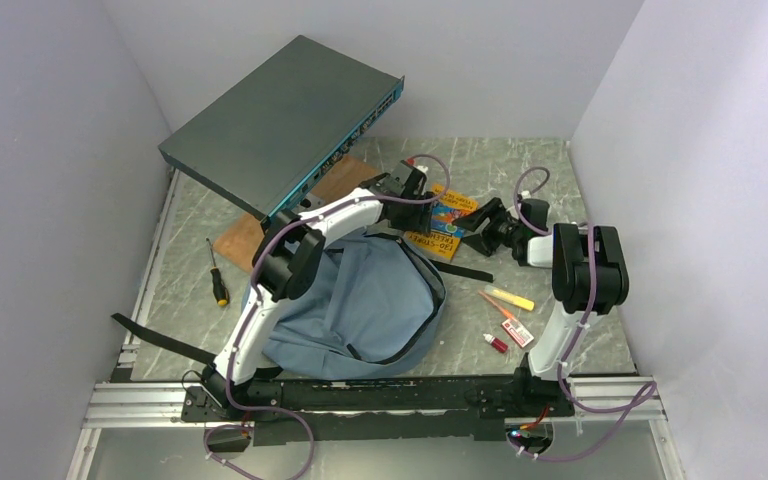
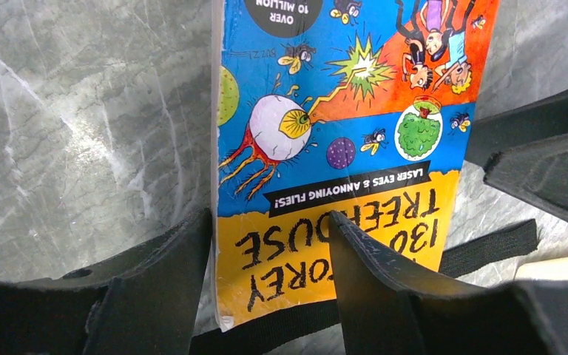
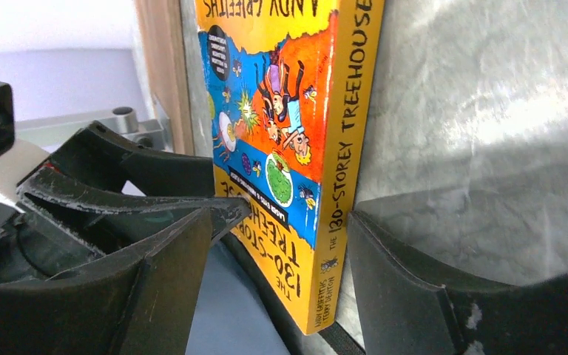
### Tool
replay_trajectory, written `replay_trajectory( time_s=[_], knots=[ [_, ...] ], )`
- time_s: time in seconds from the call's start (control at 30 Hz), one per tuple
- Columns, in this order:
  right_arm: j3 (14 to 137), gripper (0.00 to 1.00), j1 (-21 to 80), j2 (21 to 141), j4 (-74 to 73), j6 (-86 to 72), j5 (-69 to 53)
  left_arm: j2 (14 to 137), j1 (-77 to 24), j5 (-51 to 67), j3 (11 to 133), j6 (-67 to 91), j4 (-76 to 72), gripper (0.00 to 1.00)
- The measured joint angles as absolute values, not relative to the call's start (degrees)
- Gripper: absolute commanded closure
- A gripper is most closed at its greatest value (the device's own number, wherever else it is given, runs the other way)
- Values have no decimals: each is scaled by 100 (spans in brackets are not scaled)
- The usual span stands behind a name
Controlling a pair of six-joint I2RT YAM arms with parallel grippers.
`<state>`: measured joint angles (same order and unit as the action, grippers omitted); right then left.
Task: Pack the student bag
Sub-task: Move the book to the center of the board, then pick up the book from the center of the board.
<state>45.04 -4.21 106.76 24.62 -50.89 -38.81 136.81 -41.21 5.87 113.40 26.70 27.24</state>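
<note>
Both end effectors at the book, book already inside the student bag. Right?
Not inside: the book lies on the table beyond the student bag, per the top external view. Yes, left end effector and right end effector are at it.

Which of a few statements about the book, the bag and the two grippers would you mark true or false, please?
1. The book is already inside the student bag. False: it lies on the table, beyond the bag.
2. The left gripper and the right gripper are both at the book, jaws open. True.
3. The screwdriver lies right of the bag in the top view. False: it lies to the bag's left.
4. The book's cover faces up. True.
</note>
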Motion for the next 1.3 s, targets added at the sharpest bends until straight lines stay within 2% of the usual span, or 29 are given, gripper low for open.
replay_trajectory(
  time_s=[0.17, 0.43, 0.6, 0.9, 1.13, 1.3],
  knots=[
    [3872, 30, -443, 10676, 3627, -6047, -3913, 13679, -4053, 703, 11297, 2687, 2674, 41],
    [3524, 29, -366, 10676, 4578, -6687, -3813, 13679, -3951, 794, 11244, 2816, 2556, 42],
    [3828, 27, -158, 10495, 3872, -6160, -3452, 13670, -3892, 862, 11153, 2862, 2408, 43],
    [3750, 28, -62, 10259, 4139, -6318, -3131, 13616, -3780, 1170, 10934, 3177, 2119, 43],
    [3616, 27, -51, 10040, 3083, -6007, -2689, 13559, -3774, 1573, 10538, 3701, 1385, 44],
    [3898, 26, -27, 9743, 2036, -5214, -2508, 13548, -3774, 1959, 10300, 4088, 917, 44]
  ],
)
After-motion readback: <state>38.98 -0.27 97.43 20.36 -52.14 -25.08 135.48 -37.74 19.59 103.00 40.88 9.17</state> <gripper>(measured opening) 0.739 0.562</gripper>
